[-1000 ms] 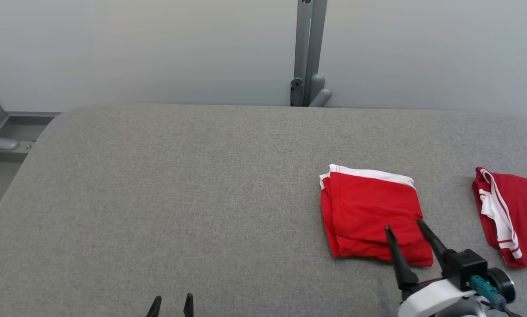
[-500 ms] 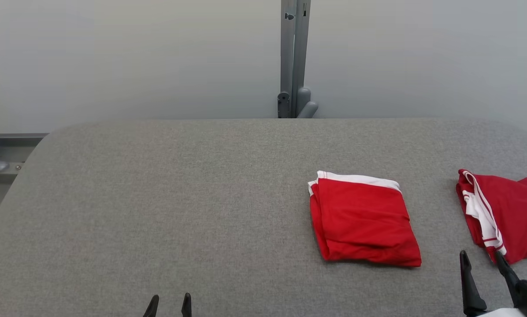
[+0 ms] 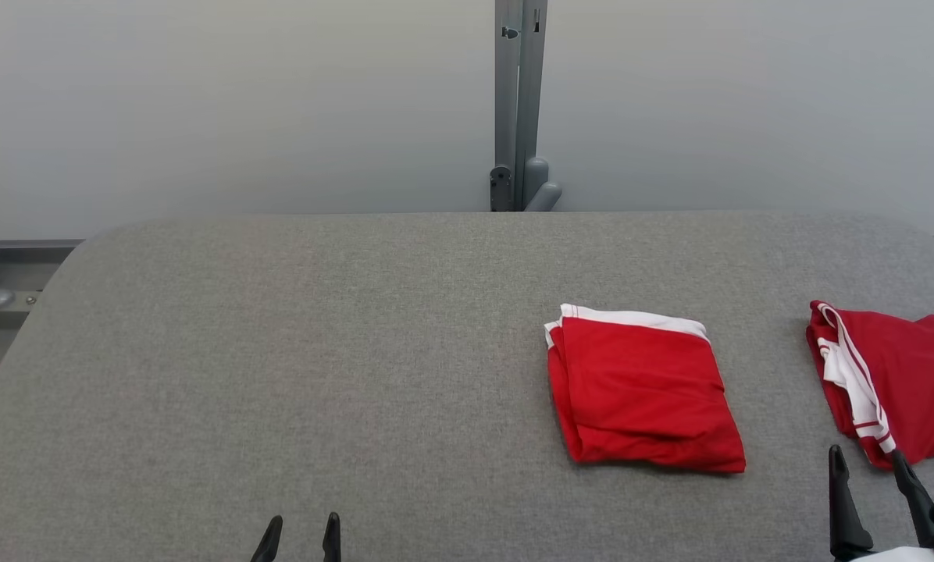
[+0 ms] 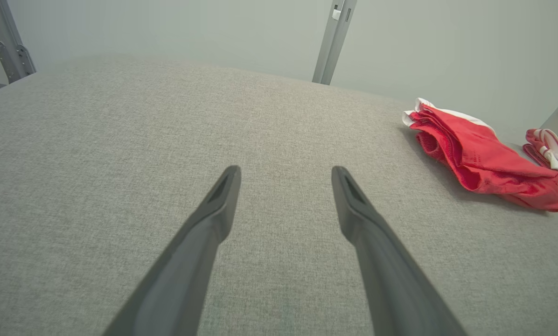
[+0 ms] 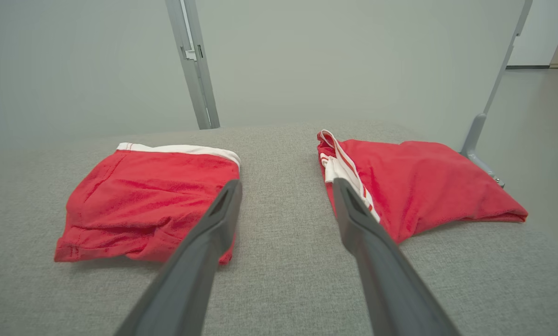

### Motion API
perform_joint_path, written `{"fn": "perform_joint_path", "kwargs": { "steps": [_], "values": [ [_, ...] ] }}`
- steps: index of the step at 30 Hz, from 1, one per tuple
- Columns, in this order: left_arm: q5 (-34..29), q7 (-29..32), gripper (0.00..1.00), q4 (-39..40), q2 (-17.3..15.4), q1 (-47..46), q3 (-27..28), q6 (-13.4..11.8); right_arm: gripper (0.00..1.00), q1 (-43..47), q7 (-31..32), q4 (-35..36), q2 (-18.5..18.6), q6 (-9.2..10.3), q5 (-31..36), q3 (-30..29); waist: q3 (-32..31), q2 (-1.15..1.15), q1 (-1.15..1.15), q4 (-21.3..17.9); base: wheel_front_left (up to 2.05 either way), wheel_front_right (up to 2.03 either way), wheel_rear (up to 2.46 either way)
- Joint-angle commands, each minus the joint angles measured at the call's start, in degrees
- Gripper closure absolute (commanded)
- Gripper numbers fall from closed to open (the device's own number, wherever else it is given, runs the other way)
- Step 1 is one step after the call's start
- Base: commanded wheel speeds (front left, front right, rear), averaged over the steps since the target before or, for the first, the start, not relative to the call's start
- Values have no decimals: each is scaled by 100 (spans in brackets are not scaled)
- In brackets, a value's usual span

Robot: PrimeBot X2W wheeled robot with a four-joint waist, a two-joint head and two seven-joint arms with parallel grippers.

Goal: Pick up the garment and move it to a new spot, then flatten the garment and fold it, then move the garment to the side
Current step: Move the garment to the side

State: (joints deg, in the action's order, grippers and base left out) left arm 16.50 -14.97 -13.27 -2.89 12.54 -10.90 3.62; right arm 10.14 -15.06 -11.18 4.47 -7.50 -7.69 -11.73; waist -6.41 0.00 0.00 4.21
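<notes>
The table (image 3: 319, 351) has rough grey cloth, the folded garment (image 3: 643, 390) is soft red cloth, and the post (image 3: 518, 101) is smooth metal.

Right end effector (image 5: 286, 183), spread wide, points between folded garment (image 5: 143, 205) and striped garment (image 5: 423, 186).

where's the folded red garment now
In the head view the folded red garment lies on the grey table, right of centre, left of the second red garment near the right edge.

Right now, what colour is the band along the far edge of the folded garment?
White, on the red folded garment; clearest in the head view.
</notes>
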Motion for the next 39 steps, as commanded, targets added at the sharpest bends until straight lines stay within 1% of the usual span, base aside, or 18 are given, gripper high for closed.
{"fn": "perform_joint_path", "kwargs": {
  "steps": [1, 4, 6, 7, 9, 11, 13, 16, 19, 22, 28, 34, 37, 38, 39],
  "values": [
    [-44, -26, 0, 60, -8, 27, 17, 18, 0, -132, -12, -64, -23, 3, -169, -1, 23, 0, 0, 22, 0, 0, 0],
    [-44, -26, 0, 131, -8, -22, 1, 19, 0, -430, 22, -307, 4, 2, -506, 139, 79, 0, 0, 62, 0, 0, 0],
    [-52, -26, 0, 172, -8, -71, -5, 36, 0, -714, 439, -458, 137, 0, -785, 403, 149, 0, 0, 88, 0, 0, 0],
    [-52, -26, 0, 172, -8, -71, -5, 36, 0, -714, 439, -458, 137, 0, -785, 403, 149, 0, 0, 88, 0, 0, 0],
    [-74, -25, 0, 215, -8, -114, -3, 51, 0, -1097, 886, -531, 229, 5, -1094, 478, 250, 0, 0, 108, 0, 0, 0],
    [-94, -25, 0, 226, -8, -152, -10, 78, 0, -1431, 1441, -655, 313, 3, -1249, 595, 355, 0, 0, 138, 0, 0, 0],
    [-111, -24, 0, 220, -8, -174, -3, 110, 0, -1828, 1953, -821, 301, 3, -1387, 524, 462, 0, 0, 170, 0, 0, 0],
    [-139, -23, 0, 198, -8, -224, 13, 157, 0, -2327, 2670, -1160, 260, 2, -1372, 446, 670, 0, 0, 237, 0, 0, 0],
    [-146, -23, 0, 191, -8, -367, 1, 218, 0, -2754, 3093, -1562, 206, 2, -1219, 348, 922, 0, 0, 334, 0, 0, 0],
    [-128, -23, 0, 137, -7, -476, -18, 259, 0, -3053, 3202, -1993, 156, 2, -1024, 193, 1087, 0, 0, 456, 0, 0, 0],
    [-63, -23, 0, 105, -8, -687, 18, 298, 0, -3460, 3122, -2705, 95, 2, -715, -136, 1301, 0, 0, 628, 0, 0, 0],
    [-86, -23, 0, 94, -8, -777, 56, 334, 0, -3707, 3068, -3346, 65, 2, -659, -342, 1397, 0, 0, 668, 0, 0, 0],
    [-101, -23, 0, 88, -8, -795, 63, 337, 0, -3776, 3008, -3593, 36, 2, -677, -342, 1418, 0, 0, 656, 0, 0, 0],
    [-101, -23, 0, 92, -8, -802, 69, 339, 61, -3801, 2956, -3637, 33, 2, -686, -312, 1422, 0, 0, 643, 0, 0, 0],
    [-99, -23, 0, 97, -8, -799, 80, 335, 100, -3827, 2896, -3660, 34, 2, -704, -275, 1420, 0, 0, 619, 0, 0, 0]
  ]
}}
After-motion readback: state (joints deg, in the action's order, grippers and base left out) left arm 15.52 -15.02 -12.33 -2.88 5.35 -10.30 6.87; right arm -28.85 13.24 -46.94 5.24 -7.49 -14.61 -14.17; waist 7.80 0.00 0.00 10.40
